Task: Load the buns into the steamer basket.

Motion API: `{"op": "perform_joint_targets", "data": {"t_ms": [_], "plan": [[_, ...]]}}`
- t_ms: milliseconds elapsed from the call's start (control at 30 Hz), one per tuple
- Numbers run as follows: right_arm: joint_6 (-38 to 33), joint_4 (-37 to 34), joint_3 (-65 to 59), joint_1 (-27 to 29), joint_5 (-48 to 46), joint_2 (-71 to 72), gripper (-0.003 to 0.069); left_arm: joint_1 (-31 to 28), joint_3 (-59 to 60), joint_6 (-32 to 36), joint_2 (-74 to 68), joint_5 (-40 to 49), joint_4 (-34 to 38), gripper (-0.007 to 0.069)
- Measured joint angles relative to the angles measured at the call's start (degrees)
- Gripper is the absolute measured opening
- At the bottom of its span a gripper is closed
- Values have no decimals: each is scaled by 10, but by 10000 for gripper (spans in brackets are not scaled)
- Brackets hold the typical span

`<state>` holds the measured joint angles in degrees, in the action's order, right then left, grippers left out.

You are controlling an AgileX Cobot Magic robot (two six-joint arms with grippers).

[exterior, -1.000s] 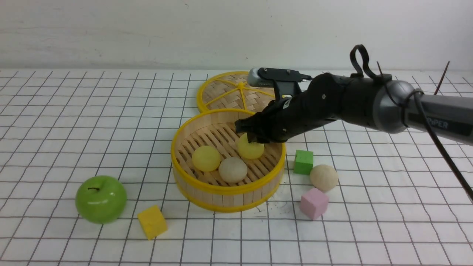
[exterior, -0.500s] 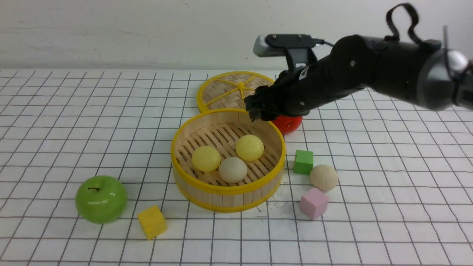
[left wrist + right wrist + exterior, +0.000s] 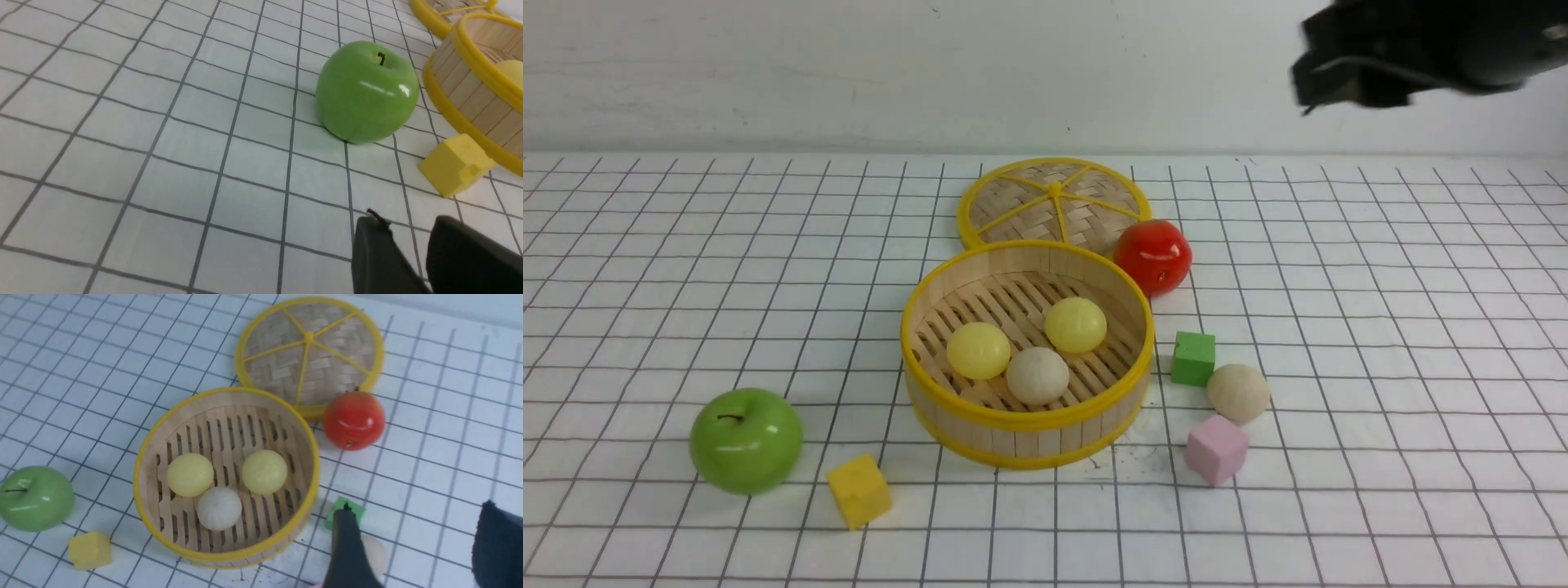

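Observation:
The steamer basket (image 3: 1027, 420) stands mid-table. Inside it lie two pale yellow buns (image 3: 978, 350) (image 3: 1076, 325) and one off-white bun (image 3: 1037, 375). Another beige bun (image 3: 1238, 393) rests on the table to the basket's right, between a green and a pink cube. My right gripper (image 3: 416, 506) hangs high above that side, open wide and empty; one finger partly hides the loose bun (image 3: 378, 555). In the front view the right arm (image 3: 1421, 45) is a blur at the top right. My left gripper (image 3: 408, 228) is low over the table near the green apple, its fingers slightly apart and holding nothing.
A woven lid (image 3: 1054, 200) lies flat behind the basket with a red apple (image 3: 1152, 255) beside it. A green apple (image 3: 746, 439) and yellow cube (image 3: 858, 490) sit front left. The green cube (image 3: 1193, 358) and pink cube (image 3: 1217, 449) flank the loose bun.
My right gripper let go of a yellow bun inside the basket, opened, and rose away to the upper right. The red apple came into view.

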<state>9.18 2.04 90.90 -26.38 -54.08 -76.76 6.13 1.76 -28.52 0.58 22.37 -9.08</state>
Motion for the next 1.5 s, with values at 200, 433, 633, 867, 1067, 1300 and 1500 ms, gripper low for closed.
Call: {"op": "perform_joint_targets", "data": {"t_ms": [200,433,633,867,1067,1300,1500], "plan": [[12,25,-77,0,-75,154,360,0,0,0,0,0,0,194],[37,-31,-244,0,-101,287,199,0,0,0,0,0,0,197],[39,-41,-373,0,-106,416,10,0,0,0,0,0,0,200],[39,-41,-419,0,-151,485,-20,0,0,0,0,0,0,200],[39,-40,-427,0,-185,512,-19,0,0,0,0,0,0,200],[18,45,-438,4,-168,518,-17,0,0,0,0,0,0,200],[18,73,-531,106,-23,560,-13,0,0,0,0,0,0,202]]}}
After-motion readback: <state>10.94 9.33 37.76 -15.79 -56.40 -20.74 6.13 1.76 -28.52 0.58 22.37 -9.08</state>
